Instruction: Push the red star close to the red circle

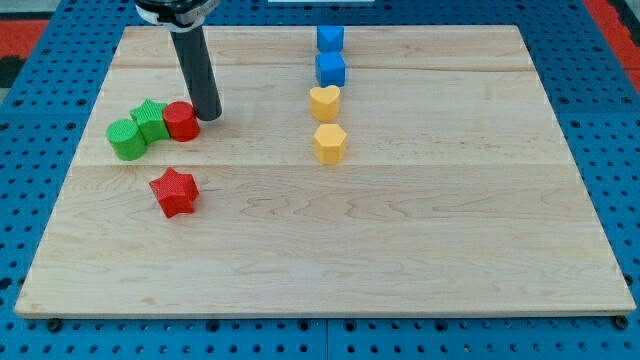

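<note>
My tip rests just right of the red circle — no jaws, nothing held; the red star lies apart below on the surface.

Light wooden board on blue pegboard, carrying: red star; red circle, green star, green circle clustered; two blue blocks; yellow heart; yellow hexagon

The rod runs off the view's top edge; my tip shows.
</note>
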`<state>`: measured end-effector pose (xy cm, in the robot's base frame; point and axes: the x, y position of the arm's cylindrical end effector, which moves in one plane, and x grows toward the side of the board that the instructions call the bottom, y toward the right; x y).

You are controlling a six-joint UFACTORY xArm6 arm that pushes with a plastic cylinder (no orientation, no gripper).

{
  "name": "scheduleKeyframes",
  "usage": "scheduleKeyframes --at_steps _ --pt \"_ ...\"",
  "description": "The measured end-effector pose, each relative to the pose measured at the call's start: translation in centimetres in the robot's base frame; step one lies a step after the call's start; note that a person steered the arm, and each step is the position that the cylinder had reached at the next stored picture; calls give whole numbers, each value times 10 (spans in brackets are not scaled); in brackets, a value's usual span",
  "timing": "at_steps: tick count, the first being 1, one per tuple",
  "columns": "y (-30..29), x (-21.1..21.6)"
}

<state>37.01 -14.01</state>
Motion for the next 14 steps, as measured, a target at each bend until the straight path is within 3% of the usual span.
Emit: scheduleKeyframes --at_steps 2,4,5,8,11,12,14 --pt "15 58" --pt "11 165" --pt "-17 164" --pt "-41 68" --pt "-38 91" --pt "-15 98" --pt "114 98"
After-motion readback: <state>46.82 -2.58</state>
